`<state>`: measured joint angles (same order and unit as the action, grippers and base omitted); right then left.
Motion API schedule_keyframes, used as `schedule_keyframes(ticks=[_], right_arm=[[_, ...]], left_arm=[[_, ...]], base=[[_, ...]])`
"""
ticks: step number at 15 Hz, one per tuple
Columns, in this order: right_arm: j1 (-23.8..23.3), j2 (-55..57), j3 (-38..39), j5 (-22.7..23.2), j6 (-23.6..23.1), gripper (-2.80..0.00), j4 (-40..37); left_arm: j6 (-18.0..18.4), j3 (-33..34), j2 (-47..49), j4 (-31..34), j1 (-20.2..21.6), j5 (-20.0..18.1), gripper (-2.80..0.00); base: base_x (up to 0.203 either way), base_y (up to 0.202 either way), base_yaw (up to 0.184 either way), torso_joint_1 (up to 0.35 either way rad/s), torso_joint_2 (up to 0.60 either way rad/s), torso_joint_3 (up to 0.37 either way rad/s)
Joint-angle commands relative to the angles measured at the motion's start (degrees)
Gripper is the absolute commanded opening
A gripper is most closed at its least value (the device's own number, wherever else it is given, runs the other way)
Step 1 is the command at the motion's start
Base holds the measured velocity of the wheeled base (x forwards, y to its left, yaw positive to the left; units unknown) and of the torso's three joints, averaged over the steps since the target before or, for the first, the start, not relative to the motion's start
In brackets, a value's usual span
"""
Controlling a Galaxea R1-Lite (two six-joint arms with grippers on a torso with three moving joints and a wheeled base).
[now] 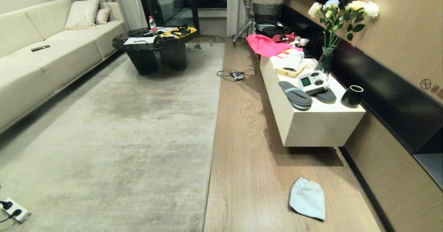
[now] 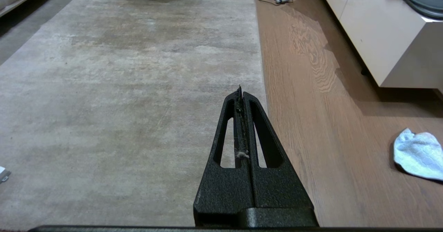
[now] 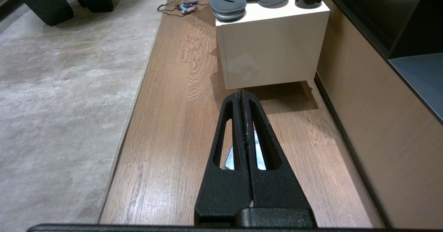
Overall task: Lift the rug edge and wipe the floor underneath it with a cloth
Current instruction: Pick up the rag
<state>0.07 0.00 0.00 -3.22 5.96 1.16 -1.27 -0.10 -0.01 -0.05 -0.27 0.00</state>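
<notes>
A large mottled grey-beige rug lies flat, its straight rug edge running along the wooden floor. A pale blue-white cloth lies crumpled on the planks near the wall. Neither arm shows in the head view. My left gripper hangs shut and empty above the rug, just inside the rug edge, with the cloth off to the side. My right gripper is shut and empty above the floor; the cloth peeks through its finger slots.
A low cream cabinet carrying slippers, a controller, a black cup and a vase stands along the wall. A cable tangle lies on the planks farther off. A black coffee table, a sofa and a power strip border the rug.
</notes>
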Motion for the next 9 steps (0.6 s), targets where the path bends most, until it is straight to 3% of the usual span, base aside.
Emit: schedule_keyframes(ticks=[1, 9], right_arm=[[0.01, 0.09, 0.0, -0.03, 0.02, -2.8, 0.07], [0.01, 0.09, 0.0, -0.03, 0.02, -2.8, 0.07]], left_arm=[[-0.04, 0.01, 0.01, -0.04, 0.0, 0.0, -2.8], [-0.05, 0.01, 0.01, -0.04, 0.0, 0.0, -2.8]], base=[[0.0, 0.0, 0.0, -0.002, 0.02, 0.032], [0.0, 0.0, 0.0, 0.0, 0.0, 0.0]])
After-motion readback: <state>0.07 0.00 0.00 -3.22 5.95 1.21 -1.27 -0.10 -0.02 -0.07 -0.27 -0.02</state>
